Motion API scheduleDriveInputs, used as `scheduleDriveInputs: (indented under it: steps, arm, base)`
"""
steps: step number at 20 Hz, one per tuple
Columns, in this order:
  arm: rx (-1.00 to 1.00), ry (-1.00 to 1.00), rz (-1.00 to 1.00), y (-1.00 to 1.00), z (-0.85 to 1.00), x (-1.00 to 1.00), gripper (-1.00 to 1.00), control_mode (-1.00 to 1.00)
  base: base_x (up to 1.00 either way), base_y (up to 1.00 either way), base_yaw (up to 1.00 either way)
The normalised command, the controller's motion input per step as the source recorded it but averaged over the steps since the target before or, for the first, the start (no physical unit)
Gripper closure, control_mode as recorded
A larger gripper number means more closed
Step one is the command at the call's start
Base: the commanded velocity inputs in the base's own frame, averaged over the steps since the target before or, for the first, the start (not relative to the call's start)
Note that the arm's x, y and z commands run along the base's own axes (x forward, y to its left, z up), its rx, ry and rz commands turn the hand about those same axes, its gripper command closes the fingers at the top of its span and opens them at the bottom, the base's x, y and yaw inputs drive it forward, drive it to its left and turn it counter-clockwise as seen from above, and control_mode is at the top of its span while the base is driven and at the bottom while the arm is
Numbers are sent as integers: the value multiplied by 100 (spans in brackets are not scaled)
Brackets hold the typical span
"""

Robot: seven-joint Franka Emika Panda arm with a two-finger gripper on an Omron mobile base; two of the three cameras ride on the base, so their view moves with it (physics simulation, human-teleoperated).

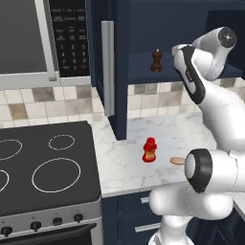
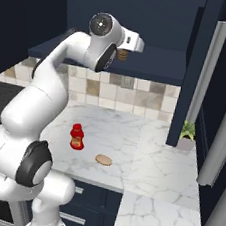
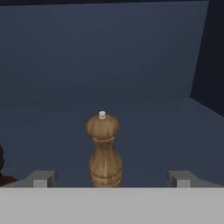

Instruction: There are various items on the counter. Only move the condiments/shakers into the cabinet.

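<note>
Gripper [image 3: 111, 178] is spread wide, holding nothing. In the hand view the tan shaker [image 3: 104, 151] stands upright on the cabinet shelf [image 3: 153, 131] btwn the two fingertips [image 3: 40, 178], clear gap on both sides, not touching either. Plenty of bare shelf behind it and off to the right, up to the dark side wall.

Dark pepper mill [image 1: 156, 61] is on that same shelf, upright, near the front edge in the left base view. A dark brown sliver at the left edge of the hand view is cut off, can't tell what it is.

Red bottle [image 1: 150, 150] w/ yellow label is on the counter [image 1: 124, 162], well apart from the front edge, lots of open marble around it. Label text too small to read. Tan disc [image 2: 104, 159] lies near it, closer to the counter edge; in the left base view the arm hides just its right tip.

Cabinet door [image 1: 115, 72] stands open, long silver handle facing out. Microwave keypad [image 1: 69, 36] has writing but it's a blur. Potted plant [image 2: 187, 131] sits tucked at the far corner by the cabinet side.
</note>
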Motion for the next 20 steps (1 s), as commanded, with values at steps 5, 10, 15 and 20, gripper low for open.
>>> scheduleDriveInputs:
  steps: [5, 10, 15, 20]
  arm:
    - [0, -1, 0, 0, -19, -100, -100, -100]
    - [-1, 2, 0, 1, -55, -100, -100, -100]
    - [-8, 22, 3, 21, -80, -95, -100, -100]
    - [-9, 41, 9, 35, -85, -66, -100, -100]
  base:
    - [0, 0, 0]
    - [0, 0, 0]
    - [0, 0, 0]
    - [0, 0, 0]
